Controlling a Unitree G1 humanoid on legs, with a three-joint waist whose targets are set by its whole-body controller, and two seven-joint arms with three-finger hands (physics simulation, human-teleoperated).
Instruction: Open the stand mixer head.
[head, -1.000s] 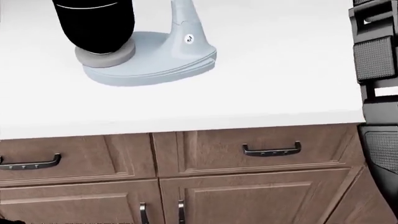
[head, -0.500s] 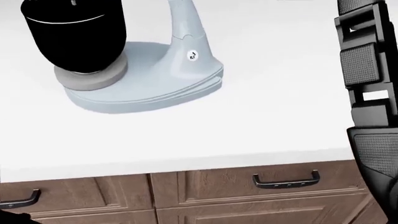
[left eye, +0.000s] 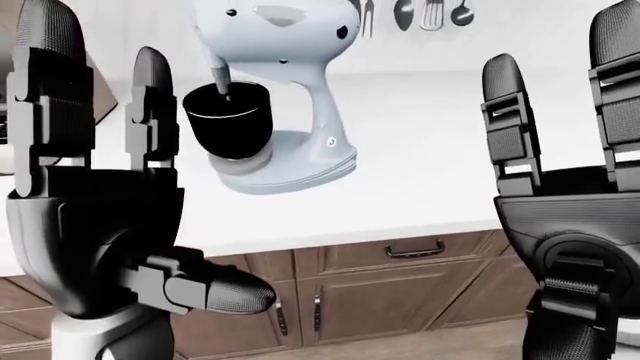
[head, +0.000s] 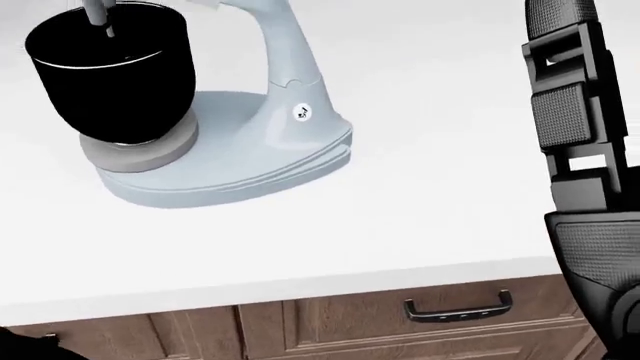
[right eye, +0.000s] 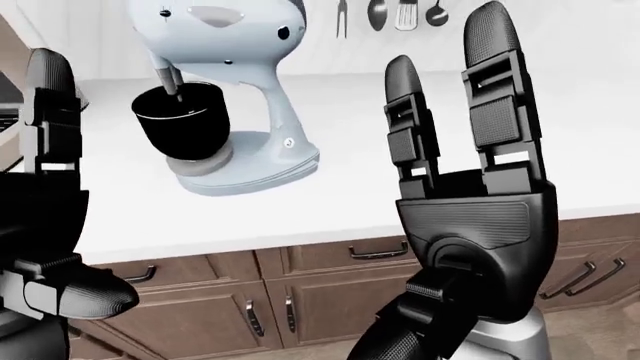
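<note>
Since the earlier head view the whole picture has shifted: the camera now takes in more of the white surface (head: 430, 187) and less of the cabinets, and the black bowl's rim and beater shaft have come into sight.

Nearest, both hands stand raised, palms turned away from the camera. On the left hand (left eye: 95, 210) the fingers (left eye: 152, 105) point straight up, spread and empty, with the thumb jutting out sideways low in the left-eye view. On the right hand (right eye: 475, 217) the fingers (right eye: 495, 82) are likewise upright and extended, holding and touching nothing.

Beyond them, wooden cabinets (head: 380, 322) with dark handles run under the near edge of the surface.

Farther off, the pale blue stand mixer (left eye: 300, 142) sits on the surface, left of centre, well apart from both hands. Its head (left eye: 275, 30) is lowered over the black bowl (left eye: 228, 120), the beater shaft reaching down into it.

Farthest, utensils (right eye: 390, 15) hang on the wall.
</note>
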